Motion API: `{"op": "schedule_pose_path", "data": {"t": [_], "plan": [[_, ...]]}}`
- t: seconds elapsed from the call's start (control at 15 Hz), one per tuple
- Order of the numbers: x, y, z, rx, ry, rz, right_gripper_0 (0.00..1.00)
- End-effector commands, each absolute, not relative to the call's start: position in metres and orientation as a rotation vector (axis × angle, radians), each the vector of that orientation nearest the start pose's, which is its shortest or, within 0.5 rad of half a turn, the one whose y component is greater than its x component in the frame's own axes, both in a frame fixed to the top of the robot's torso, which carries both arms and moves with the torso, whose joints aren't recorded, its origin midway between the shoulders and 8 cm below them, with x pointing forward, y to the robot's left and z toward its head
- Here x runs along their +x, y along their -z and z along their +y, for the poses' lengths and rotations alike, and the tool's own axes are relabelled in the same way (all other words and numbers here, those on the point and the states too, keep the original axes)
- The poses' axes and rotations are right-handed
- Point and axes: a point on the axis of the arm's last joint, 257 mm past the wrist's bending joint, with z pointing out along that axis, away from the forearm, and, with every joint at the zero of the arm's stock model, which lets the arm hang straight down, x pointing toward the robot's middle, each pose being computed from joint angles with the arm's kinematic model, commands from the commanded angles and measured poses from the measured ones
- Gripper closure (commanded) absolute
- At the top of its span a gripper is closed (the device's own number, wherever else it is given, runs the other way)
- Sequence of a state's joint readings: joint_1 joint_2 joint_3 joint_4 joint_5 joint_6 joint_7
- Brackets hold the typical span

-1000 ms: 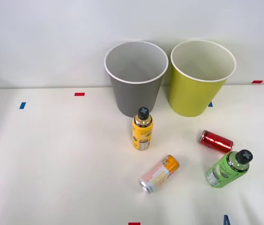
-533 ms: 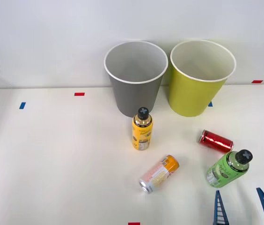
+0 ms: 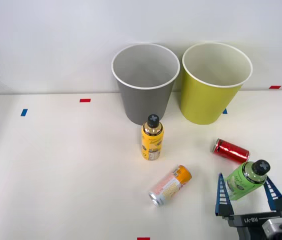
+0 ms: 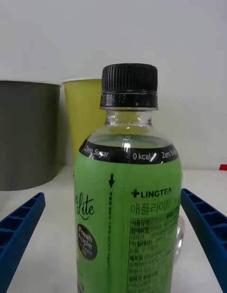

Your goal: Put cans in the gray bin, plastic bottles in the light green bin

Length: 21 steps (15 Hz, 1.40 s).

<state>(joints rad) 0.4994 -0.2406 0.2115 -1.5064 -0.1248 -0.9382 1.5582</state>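
Gripper (image 3: pixel 246 192) now advanced with open fingers straddling green bottle (image 3: pixel 243 180) standing near table's right edge beside red can (image 3: pixel 230 150), not yet clamped, so grasp looks next, then light green bin (image 3: pixel 212 90)

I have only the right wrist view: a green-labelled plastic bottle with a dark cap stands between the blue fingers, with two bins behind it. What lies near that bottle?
Observer: In the front view, a shiny red metal can lies on its side just beyond the green-labelled plastic bottle.
Operator: Anything on the robot's left of the bottle?
Observer: An orange-and-cream printed can lies on its side there, outside the open claw.
Operator: Where is the second bottle?
Observer: The yellow-labelled plastic bottle stands upright just in front of the tall gray bin.
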Motion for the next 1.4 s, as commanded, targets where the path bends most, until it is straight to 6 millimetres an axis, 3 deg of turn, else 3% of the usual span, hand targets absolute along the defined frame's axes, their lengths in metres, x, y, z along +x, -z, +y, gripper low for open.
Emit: {"op": "schedule_pose_path", "data": {"t": [0.07,0.67,1.2,1.33,1.4], "plan": [[0.346,0.242,-0.252,-0.071,-0.044,1.205,0.00],[0.362,0.239,-0.256,-0.076,-0.049,1.217,0.00],[0.354,0.238,-0.261,-0.069,-0.051,1.223,0.00],[0.352,0.234,-0.257,-0.069,-0.059,1.215,0.88],[0.351,0.231,-0.256,-0.064,-0.056,1.209,1.00]]}}
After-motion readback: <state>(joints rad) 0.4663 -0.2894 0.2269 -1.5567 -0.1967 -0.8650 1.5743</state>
